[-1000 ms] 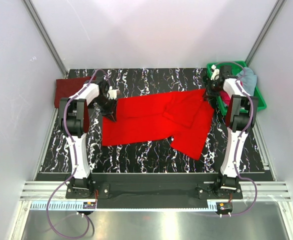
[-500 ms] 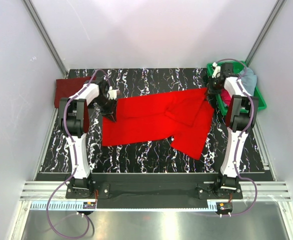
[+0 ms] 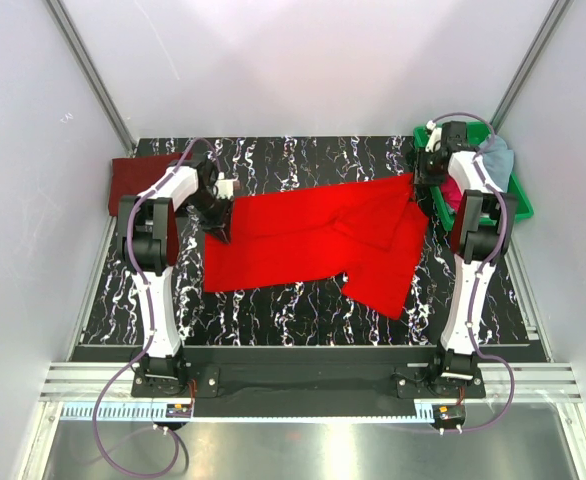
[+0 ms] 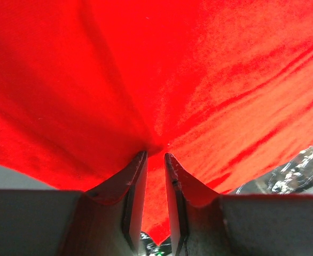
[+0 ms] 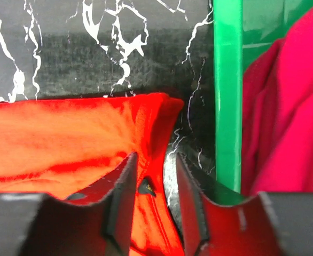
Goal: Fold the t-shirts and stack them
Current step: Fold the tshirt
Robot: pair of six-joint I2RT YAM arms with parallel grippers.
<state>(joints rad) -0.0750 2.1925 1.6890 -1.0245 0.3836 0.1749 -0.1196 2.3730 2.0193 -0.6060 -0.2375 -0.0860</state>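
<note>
At centre frame, the red t-shirt [image 3: 313, 240] lies spread; left gripper [image 4: 155, 154] pinches its left edge; right gripper [image 5: 155, 157], clamped earlier, now stands with jaws parted over its upper-right corner, beside the green tray [image 5: 228, 80].

Left arm [image 3: 163, 200] reached forward, left gripper [image 4: 155, 154] pinched narrowly on bright red t-shirt [image 4: 199, 80] between its jaws, right arm [image 3: 473, 215] stretched forward, right gripper [image 5: 155, 156] jaws parted

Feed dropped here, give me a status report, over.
Left gripper shut on red shirt. Right gripper open, shirt corner between its jaws. Green tray close beside it.
</note>
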